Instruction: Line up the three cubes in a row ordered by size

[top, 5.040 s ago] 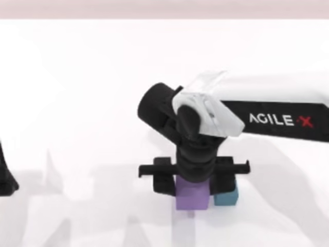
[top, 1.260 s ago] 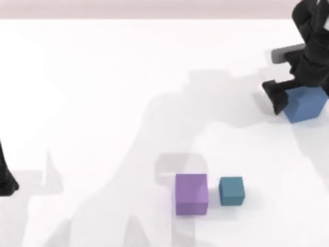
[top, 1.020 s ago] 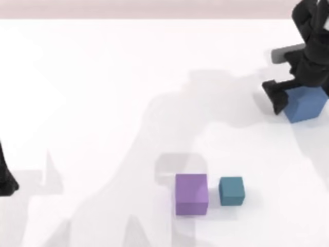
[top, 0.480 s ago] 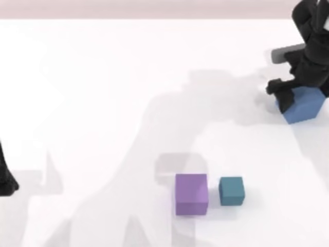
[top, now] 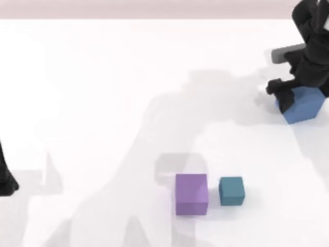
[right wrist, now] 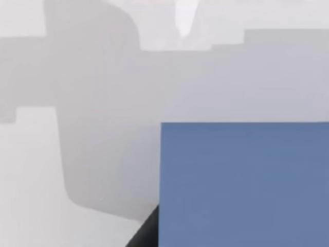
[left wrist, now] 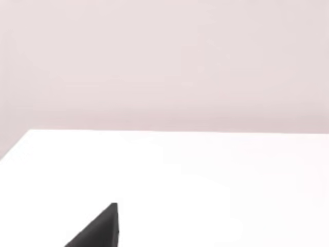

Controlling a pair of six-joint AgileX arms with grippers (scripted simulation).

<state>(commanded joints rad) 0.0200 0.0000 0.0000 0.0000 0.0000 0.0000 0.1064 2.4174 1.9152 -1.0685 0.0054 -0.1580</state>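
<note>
The largest, blue cube (top: pixel 304 107) sits at the far right of the table. My right gripper (top: pixel 302 92) is shut on it from above. One dark finger (top: pixel 280 95) presses its left face, and the other finger is hidden. In the right wrist view the blue cube (right wrist: pixel 244 185) fills the lower right of the frame, with a fingertip (right wrist: pixel 149 231) against its side. The purple cube (top: pixel 191 193) and the small teal cube (top: pixel 231 190) stand side by side near the front, a narrow gap between them. My left arm (top: pixel 5 180) is parked at the left edge; one finger (left wrist: pixel 100 229) shows, set wide.
Soft grey shadows of the arms lie across the white table (top: pixel 103 103). The table's back edge (top: pixel 154 19) meets a pale wall. The blue cube stands close to the top view's right border.
The right arm left the purple cube next to the teal one and moved to the blue cube. In the last second its finger closed against the blue cube, which shifted slightly.
</note>
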